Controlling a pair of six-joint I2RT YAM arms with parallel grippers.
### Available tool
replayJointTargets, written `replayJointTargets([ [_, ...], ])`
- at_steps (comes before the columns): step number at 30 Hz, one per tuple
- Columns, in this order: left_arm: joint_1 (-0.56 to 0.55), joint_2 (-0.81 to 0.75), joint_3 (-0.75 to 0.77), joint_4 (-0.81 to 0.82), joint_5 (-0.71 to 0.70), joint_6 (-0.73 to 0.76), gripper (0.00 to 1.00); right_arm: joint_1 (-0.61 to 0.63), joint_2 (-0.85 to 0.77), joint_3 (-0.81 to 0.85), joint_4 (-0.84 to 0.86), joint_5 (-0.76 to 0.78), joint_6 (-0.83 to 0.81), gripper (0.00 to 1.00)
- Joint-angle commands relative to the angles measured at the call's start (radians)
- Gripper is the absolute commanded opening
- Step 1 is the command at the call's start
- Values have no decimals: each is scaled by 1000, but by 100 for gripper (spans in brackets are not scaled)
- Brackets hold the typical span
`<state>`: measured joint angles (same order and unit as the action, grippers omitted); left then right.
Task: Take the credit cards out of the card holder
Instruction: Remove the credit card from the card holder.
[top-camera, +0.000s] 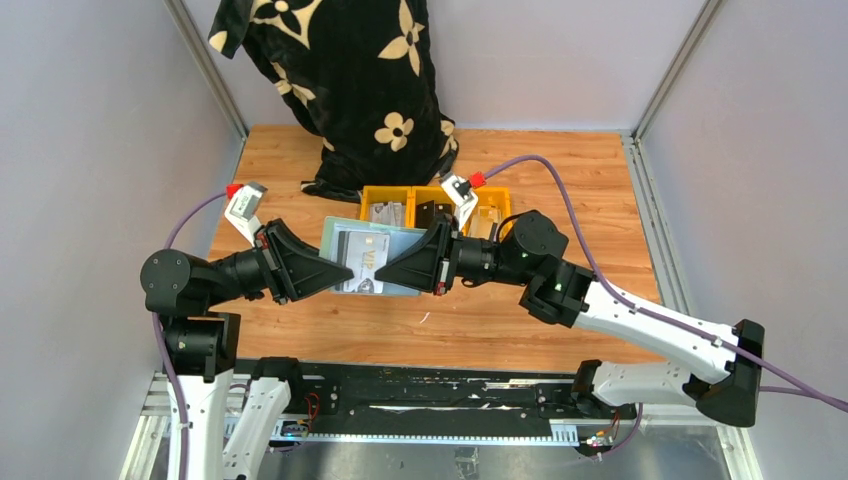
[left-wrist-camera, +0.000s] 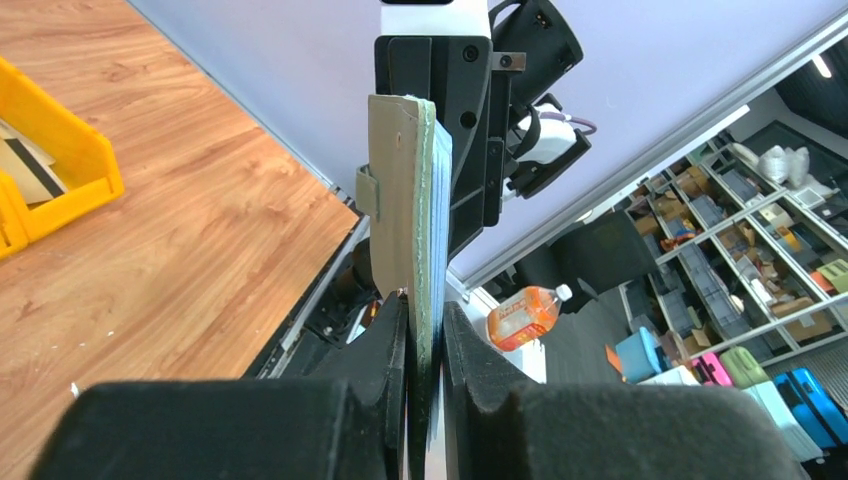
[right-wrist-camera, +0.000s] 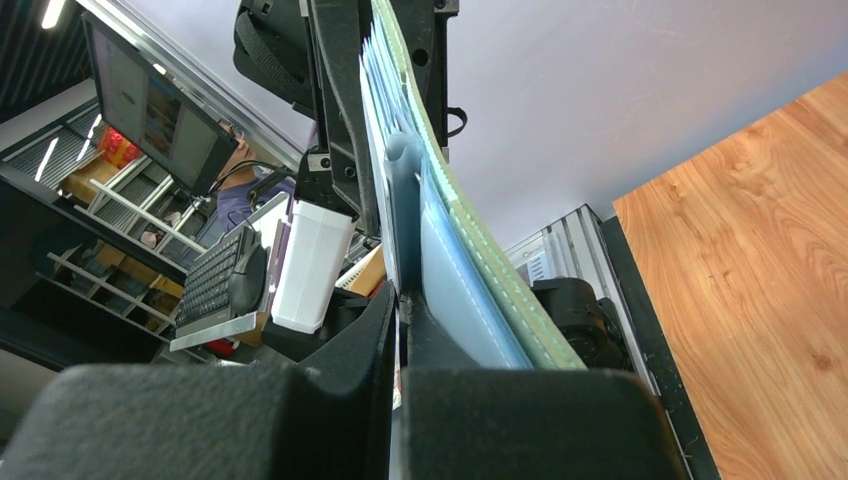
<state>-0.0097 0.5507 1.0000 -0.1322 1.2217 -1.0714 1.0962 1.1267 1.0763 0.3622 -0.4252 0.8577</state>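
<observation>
Left jaws are clamped on the holder's (top-camera: 350, 230) 9 o'clock edge, right jaws on its 3 o'clock side, though I cannot tell whether they pinch a pocket lip or a card edge. The holder hangs open above the bench (top-camera: 500, 320). It looks light and floppy, bowing between the grips, so a seam is the best hold. The pale card (top-camera: 365, 265) inside should be stiff and slick, best pinched by an exposed edge. Yellow bins (top-camera: 390, 190) sit at 12 o'clock, with a flowered cloth (top-camera: 350, 80) beyond them; neither seems in the way.
</observation>
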Motion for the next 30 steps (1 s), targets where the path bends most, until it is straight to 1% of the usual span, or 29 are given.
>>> replayJointTargets([
  [1,-7,-6,14,92,-4,-62,6,-24,-29,-49,3,-3,-10,0],
  [6,-6,-9,15,86,-32,-56,0,-27,-62,-87,21,15,-9,0],
  [12,-7,-8,27,42,-59,-14,0,-27,-70,-86,33,16,-10,0],
  [15,-7,-9,33,-13,-68,31,0,-27,-60,-73,51,0,-3,0],
  [16,-7,-12,38,-37,-73,57,0,-27,-53,-64,58,-10,0,5],
  [19,-7,-12,58,-122,-96,137,0,-27,-24,-24,66,-44,4,23],
  [21,-7,-11,62,-137,-101,154,0,-25,-7,2,72,-67,9,31],
  [26,-7,-12,62,-150,-99,168,0,-25,11,24,86,-82,11,42],
  [28,-7,-15,62,-150,-96,169,0,-26,18,35,81,-81,7,43],
  [30,-7,-18,64,-149,-92,167,0,-27,33,55,66,-80,2,42],
])
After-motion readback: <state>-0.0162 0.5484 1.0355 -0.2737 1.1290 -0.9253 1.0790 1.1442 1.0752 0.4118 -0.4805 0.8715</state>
